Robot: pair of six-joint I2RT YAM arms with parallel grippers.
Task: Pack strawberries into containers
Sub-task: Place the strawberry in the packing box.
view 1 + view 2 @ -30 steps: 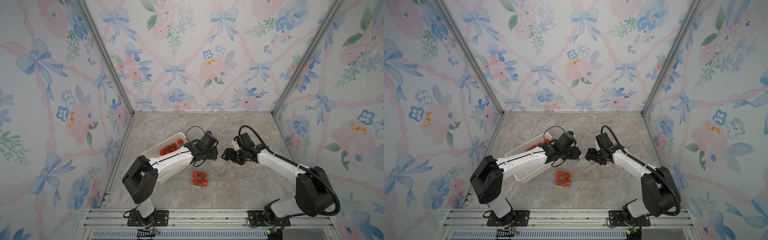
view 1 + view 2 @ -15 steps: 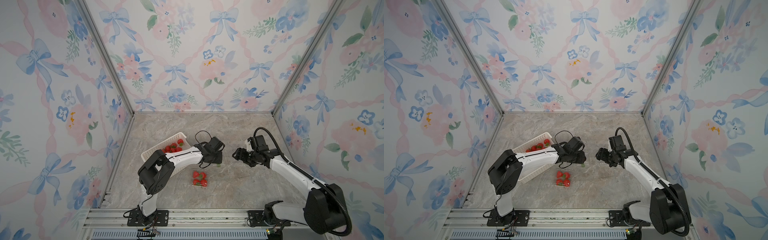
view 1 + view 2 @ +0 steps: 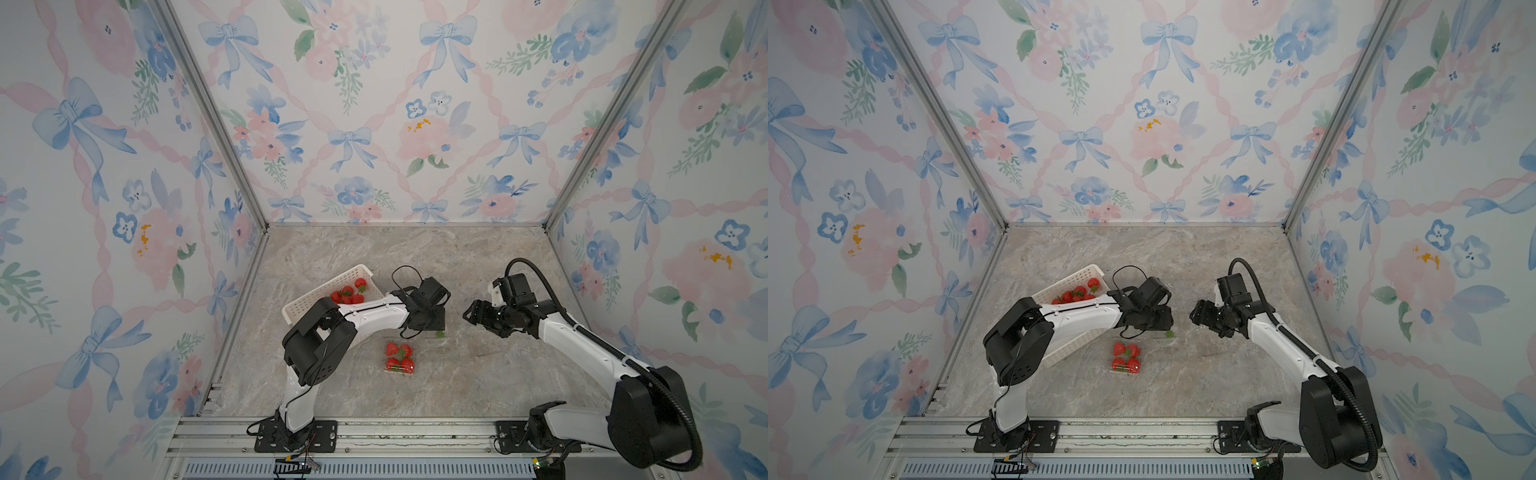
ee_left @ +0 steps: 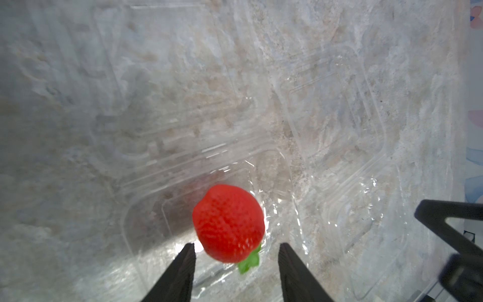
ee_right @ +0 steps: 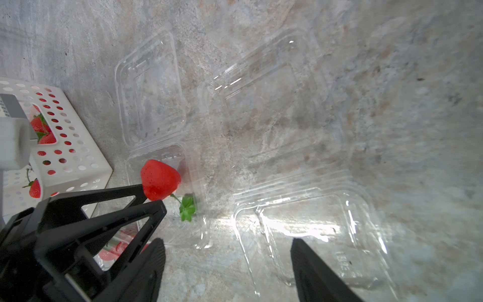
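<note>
Left wrist view, entry by item.

1. Single strawberry [image 4: 228,222]: red, green cap. It sits over the tray of the first clear punnet [image 4: 156,214], just past the tips of the left gripper [image 4: 236,248]. Whether it rests on the tray floor cannot be told.
2. Left gripper: jaws parted and not clamping the berry. A plain gap shows on one side. The other fingertip is close to the fruit, and contact there cannot be told.
3. First clear punnet: on the marbled tabletop [image 3: 415,257], just beside the white perforated basket [image 5: 78,157]. Its hinged lid is folded back flat.
4. Second clear punnet [image 5: 313,235]: beside the first, lid also laid back, tray bare.
5. Right gripper [image 5: 226,247]: fingers spread wide with nothing between them, hanging above the second clear punnet. In both top views it is near the left gripper but apart from it.
6. Filled punnet [image 3: 412,373]: nearer the robot bases than the left gripper. It holds four packed strawberries [image 3: 392,348].
7. White perforated basket: partly under the left arm in both top views. The loose strawberries [image 3: 348,292] are gathered at its far end.
</note>
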